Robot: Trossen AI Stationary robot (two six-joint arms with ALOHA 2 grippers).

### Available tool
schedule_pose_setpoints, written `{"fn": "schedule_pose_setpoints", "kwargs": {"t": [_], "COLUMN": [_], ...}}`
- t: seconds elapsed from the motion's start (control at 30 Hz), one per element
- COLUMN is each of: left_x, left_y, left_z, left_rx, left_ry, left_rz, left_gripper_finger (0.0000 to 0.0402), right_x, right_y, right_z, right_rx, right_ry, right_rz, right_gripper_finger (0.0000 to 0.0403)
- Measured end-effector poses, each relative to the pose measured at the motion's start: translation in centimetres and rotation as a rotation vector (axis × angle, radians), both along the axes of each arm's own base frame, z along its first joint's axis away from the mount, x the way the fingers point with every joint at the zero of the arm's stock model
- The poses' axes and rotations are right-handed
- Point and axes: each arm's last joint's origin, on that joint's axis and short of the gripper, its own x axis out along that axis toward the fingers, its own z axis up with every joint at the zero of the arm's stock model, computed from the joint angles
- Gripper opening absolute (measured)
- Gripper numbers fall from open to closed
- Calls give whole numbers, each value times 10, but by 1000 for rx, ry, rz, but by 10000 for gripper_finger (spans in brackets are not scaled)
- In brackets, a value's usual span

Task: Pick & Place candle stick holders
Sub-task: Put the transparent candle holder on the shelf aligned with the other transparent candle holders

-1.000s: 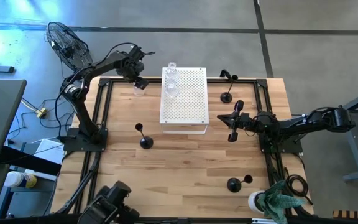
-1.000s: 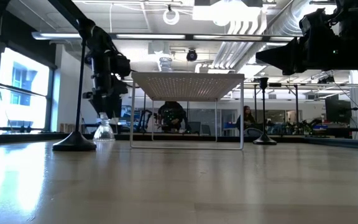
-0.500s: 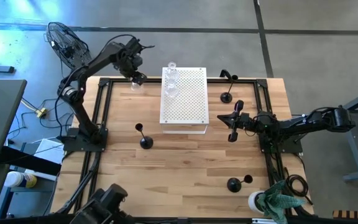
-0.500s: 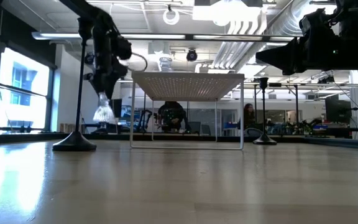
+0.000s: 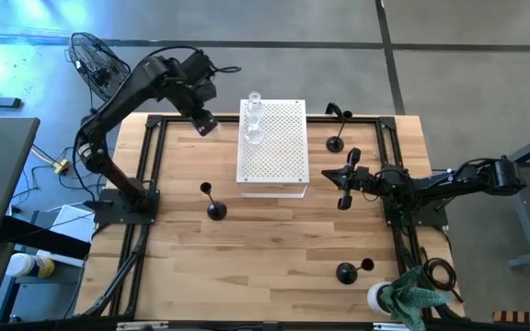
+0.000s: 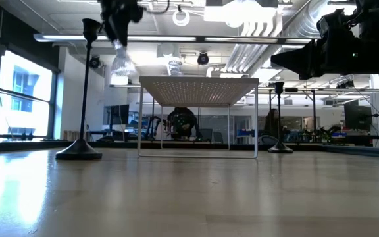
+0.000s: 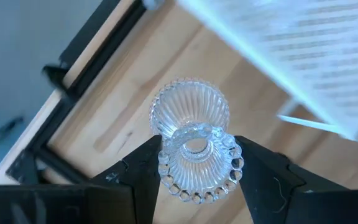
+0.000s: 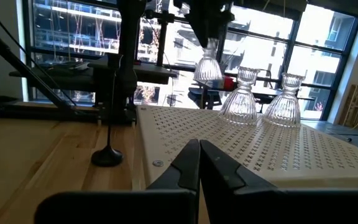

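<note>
From the high view, the left gripper [image 5: 206,123] is up over the back of the table [image 5: 274,248], just to the side of the white perforated board [image 5: 279,152], with a clear glass candle stick holder [image 5: 207,126] in its jaws. Two more glass holders [image 5: 254,129] already sit on the board right next to where it hangs, so coming in too low or too close could knock them over.

Low view: the carried holder [image 6: 121,63] hangs above board height, well off the table. If it slips from up there it probably cracks.

Left wrist view: the jaws are partly open and pinch the holder [image 7: 194,149] around its narrow beaded neck, flared foot pointing away. Smooth ribbed glass and a thin grip, so I'd worry about it twisting.

Right wrist view: the right gripper [image 8: 199,163] has its jaws fully closed on nothing, parked at about board-top height beside the board. A black holder [image 8: 107,154] stands off to one side of it.
</note>
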Motion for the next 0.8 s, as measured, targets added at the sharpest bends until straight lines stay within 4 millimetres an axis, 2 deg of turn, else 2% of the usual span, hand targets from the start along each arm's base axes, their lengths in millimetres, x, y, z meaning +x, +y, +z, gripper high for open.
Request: {"fn": "schedule_pose_setpoints", "kwargs": {"t": [0.2, 0.4, 0.6, 0.8], "left_x": [24, 65, 97, 111], "left_y": [-42, -68, -69, -64], "left_z": [27, 15, -5, -21], "left_rx": [53, 74, 69, 47], "left_ry": [-124, -131, -108, -55], "left_rz": [-126, -235, -277, -302], "left_gripper_finger": [180, 180, 180, 180], "right_x": [0, 0, 0, 0], "right_y": [0, 0, 0, 0], "right_z": [0, 0, 0, 0], "right_rx": [0, 0, 1, 1], "right_ry": [0, -1, -1, -2], "right_rz": [0, 0, 0, 0], "right_gripper_finger": [0, 0, 0, 0]}}
